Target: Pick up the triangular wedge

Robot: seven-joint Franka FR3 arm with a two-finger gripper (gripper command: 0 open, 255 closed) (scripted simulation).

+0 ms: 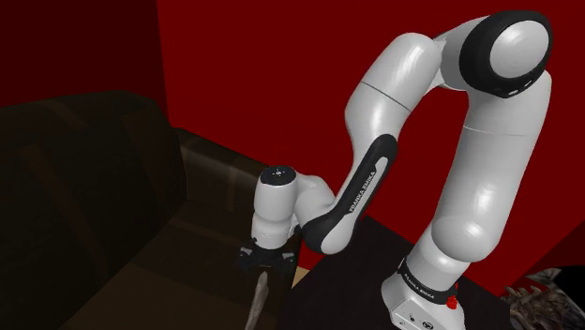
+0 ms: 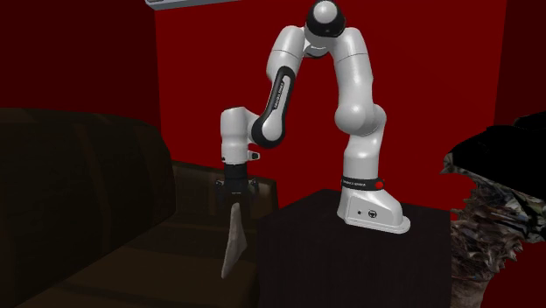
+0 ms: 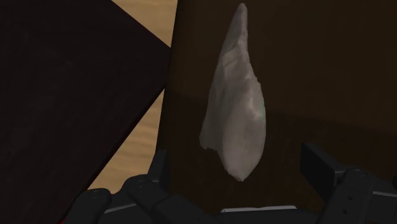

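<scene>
So the white arm's all-black two-finger gripper points straight down, next to the black box stand and over a dark brown couch-like seat, with a plain red wall behind it all. The long pale grey triangular wedge with a rough, stone-like surface is upright directly under the gripper, narrow end up and wider part lower down.

From the wrist camera the fingers are spread wide. The wedge's narrow end sits in the gap between them and neither finger touches it, so it's lined up but not gripped (the two outside views make it look attached, top end right at the fingertips). Can't tell if the bottom rests on the seat. A strip of light wooden floor shows past it.
</scene>
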